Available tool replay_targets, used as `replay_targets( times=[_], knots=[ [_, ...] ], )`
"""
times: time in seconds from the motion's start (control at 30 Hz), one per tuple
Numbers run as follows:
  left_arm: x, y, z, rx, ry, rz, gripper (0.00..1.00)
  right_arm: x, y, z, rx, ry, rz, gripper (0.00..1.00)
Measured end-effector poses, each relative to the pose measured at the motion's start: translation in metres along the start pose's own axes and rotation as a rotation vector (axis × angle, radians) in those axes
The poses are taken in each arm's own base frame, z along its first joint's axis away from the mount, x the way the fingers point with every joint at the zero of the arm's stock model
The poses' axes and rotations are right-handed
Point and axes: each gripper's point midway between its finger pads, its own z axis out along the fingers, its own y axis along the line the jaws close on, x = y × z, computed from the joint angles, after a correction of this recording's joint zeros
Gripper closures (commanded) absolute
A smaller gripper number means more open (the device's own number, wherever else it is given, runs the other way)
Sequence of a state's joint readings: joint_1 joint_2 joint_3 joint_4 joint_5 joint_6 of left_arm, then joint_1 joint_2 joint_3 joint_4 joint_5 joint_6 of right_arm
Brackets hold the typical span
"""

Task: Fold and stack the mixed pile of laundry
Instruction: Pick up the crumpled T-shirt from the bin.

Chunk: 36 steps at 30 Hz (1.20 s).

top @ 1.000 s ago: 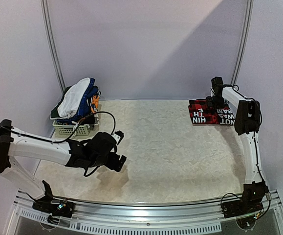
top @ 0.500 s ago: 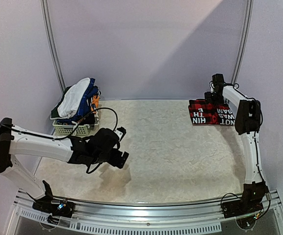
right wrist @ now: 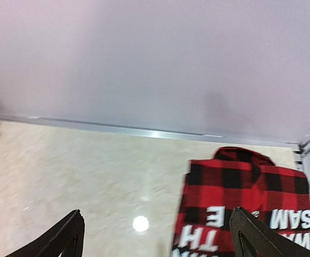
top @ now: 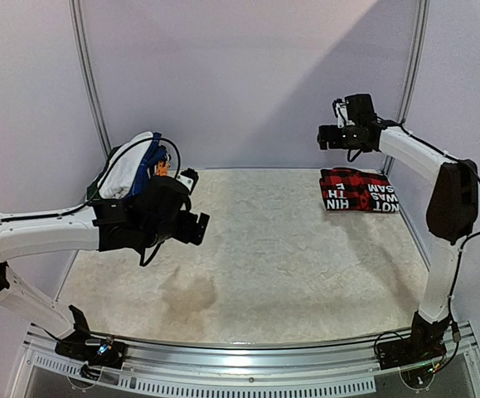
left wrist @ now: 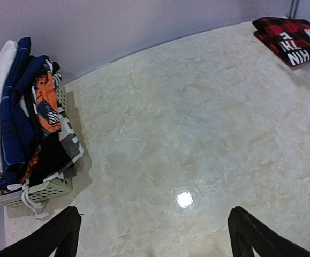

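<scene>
The red-and-black plaid shirt [top: 357, 191] with white lettering lies folded at the table's far right; it also shows in the left wrist view [left wrist: 291, 38] and the right wrist view [right wrist: 246, 203]. The rest of the laundry pile [top: 132, 170], white, blue and orange cloth, is heaped in a white lattice basket [top: 123, 219] at the far left, seen in the left wrist view too [left wrist: 23, 112]. My left gripper [top: 191, 225] is open and empty, to the right of the basket above the table. My right gripper [top: 323, 138] is open and empty, raised above and left of the plaid shirt.
The marble-look table [top: 289, 257] runs to a back wall with a metal strip [right wrist: 144, 132]. The basket rim [left wrist: 31, 191] stands near the left edge. Grey walls close in behind and at both sides.
My left gripper has risen and moved back toward the basket. My right gripper has lifted off the plaid shirt and swung up and left; the shirt stays folded in place.
</scene>
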<state>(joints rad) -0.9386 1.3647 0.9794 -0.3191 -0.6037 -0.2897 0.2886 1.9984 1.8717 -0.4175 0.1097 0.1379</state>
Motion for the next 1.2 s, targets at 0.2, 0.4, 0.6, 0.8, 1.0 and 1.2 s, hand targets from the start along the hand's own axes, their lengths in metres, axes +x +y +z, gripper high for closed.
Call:
replay_targets(
  times=[0.2,0.4,0.6,0.8,1.0,1.2],
  knots=[
    [-0.016,0.051,-0.003,-0.113,-0.017,-0.065,0.02,0.031,0.059,-0.047,-0.142,-0.009,-0.011,0.01],
    [-0.023,0.125,-0.001,-0.253,-0.015,-0.189,0.03,0.075,0.094,-0.092,-0.246,0.000,-0.017,0.01],
    [-0.023,0.197,0.000,-0.349,-0.017,-0.340,0.06,0.093,0.109,-0.130,-0.338,-0.026,0.006,0.01],
    [-0.007,0.263,0.008,-0.417,0.000,-0.508,0.10,0.127,0.102,-0.139,-0.361,0.017,0.038,0.01],
    [0.015,0.318,0.031,-0.482,0.024,-0.687,0.15,0.145,0.099,-0.151,-0.389,0.041,0.062,0.01],
    [0.038,0.355,0.056,-0.520,0.051,-0.829,0.21,0.141,0.097,-0.166,-0.406,0.014,0.075,0.01]
  ],
)
